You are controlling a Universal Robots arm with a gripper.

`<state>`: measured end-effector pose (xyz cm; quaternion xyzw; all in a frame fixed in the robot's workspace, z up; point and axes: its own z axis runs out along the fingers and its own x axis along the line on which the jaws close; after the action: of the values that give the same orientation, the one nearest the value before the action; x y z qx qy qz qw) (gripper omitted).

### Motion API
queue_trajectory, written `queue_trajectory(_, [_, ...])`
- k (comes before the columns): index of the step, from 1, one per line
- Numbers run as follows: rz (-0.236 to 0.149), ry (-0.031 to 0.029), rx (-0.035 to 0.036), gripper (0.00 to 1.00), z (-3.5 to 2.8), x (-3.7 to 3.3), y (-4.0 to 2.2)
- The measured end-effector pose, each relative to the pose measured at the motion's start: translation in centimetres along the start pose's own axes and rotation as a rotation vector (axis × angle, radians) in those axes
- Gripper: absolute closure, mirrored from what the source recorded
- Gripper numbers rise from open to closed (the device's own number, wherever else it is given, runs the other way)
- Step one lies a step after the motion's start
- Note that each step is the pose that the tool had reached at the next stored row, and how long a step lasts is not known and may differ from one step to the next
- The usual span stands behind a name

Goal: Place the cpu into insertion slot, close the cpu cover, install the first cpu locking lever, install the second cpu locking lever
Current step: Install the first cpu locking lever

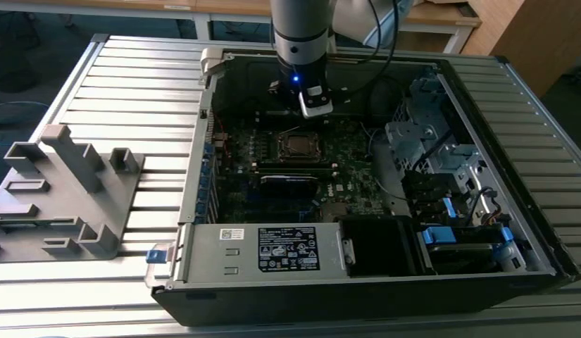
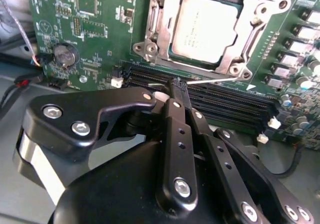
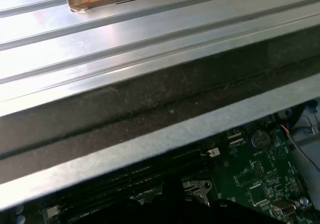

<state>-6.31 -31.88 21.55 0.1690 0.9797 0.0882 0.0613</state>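
cpu (image 2: 202, 29) seated in socket | cpu cover (image 2: 163, 31) down, retaining it | gripper (image 2: 176, 85) closed, empty, tips beside locking lever (image 2: 220, 79), apparently for pushing the wire

Robotics lab or test workshop. The work surface is a slotted aluminium-profile table (image 1: 130, 84). An open desktop computer case (image 1: 356, 299) lies flat on it, motherboard (image 1: 314, 176) exposed. A grey moulded fixture (image 1: 60, 193) sits beside the case. An industrial robot arm (image 1: 300, 35) stands over the case. Wooden desks (image 1: 441, 17) line the background.
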Motion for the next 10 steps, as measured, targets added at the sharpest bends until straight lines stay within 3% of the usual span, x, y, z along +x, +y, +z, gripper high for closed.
queue_trajectory(4, [0.023,-0.0032,-0.0016,0.90,0.00,0.21,-0.07])
queue_trajectory(10, [0.050,-0.0044,-0.0099,0.90,0.00,0.48,-0.17])
